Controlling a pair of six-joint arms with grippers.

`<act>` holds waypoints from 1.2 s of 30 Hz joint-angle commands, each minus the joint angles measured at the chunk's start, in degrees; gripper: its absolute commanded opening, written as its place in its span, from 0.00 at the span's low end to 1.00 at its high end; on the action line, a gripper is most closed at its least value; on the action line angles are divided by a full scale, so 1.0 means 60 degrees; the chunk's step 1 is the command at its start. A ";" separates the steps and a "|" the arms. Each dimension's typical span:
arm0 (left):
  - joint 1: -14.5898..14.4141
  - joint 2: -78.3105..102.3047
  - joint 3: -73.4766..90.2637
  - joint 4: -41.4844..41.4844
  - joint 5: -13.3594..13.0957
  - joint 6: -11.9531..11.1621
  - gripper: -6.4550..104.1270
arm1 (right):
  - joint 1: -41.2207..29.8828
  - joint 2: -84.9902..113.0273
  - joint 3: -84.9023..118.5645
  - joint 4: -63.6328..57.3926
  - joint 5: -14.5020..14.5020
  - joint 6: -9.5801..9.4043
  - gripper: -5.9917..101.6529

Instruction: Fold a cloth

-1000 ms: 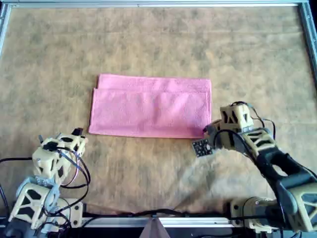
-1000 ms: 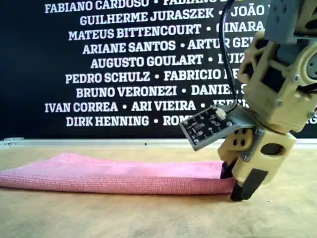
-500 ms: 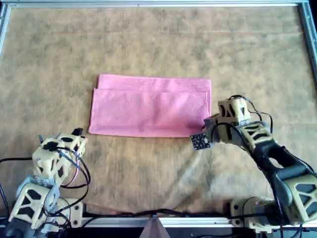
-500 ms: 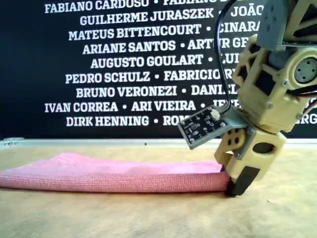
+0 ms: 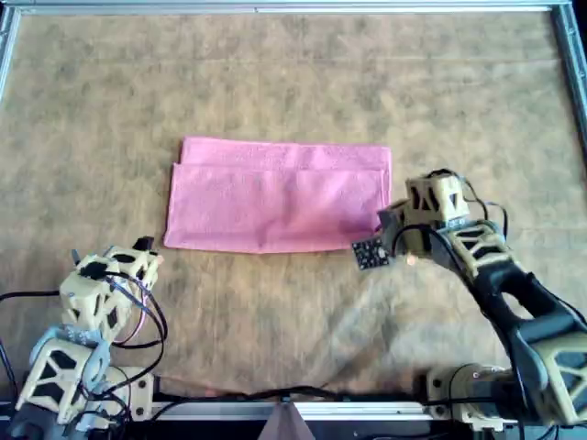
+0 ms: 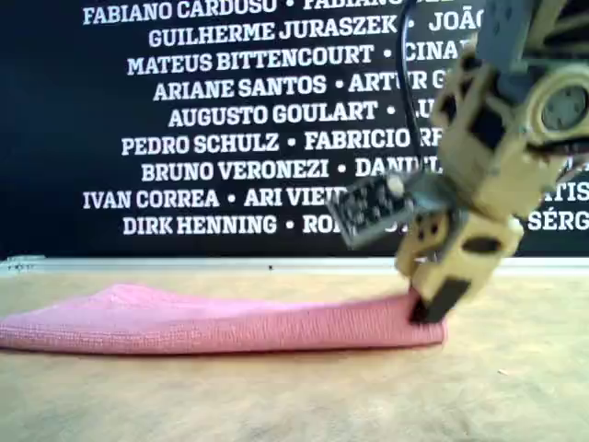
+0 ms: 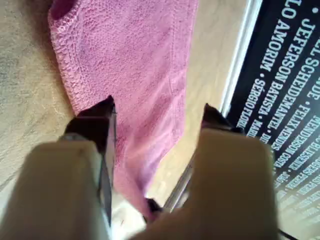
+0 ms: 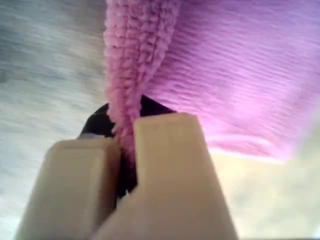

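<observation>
Overhead view shows us the cloth [image 5: 278, 195] folded into a long rectangle on the table [image 5: 293, 82], its long axis running left to right in that view. We see the right gripper [image 5: 389, 226] at the cloth's lower right corner in that view, clenched on the bunched edge, which the right wrist view shows pinched between its jaws. The left gripper [image 5: 124, 266] sits apart from the cloth's lower left corner, jaws spread and empty. The pink fabric looks fuzzy, in stacked layers.
</observation>
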 commanded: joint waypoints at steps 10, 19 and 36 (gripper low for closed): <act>-0.0103 0.0146 -0.0161 0.0000 -0.0015 0.0000 0.61 | 0.0557 -0.1172 -0.3047 -0.0850 -0.0088 0.0059 0.07; -0.0103 0.0146 0.0073 0.0000 -0.0015 0.0000 0.61 | 0.2681 -0.3545 -0.7061 -0.0894 0.0088 0.0059 0.07; -0.0117 0.0146 0.0073 0.0000 -0.0015 0.0000 0.61 | 0.5317 -0.9287 -1.5337 -0.0937 0.0088 0.0044 0.07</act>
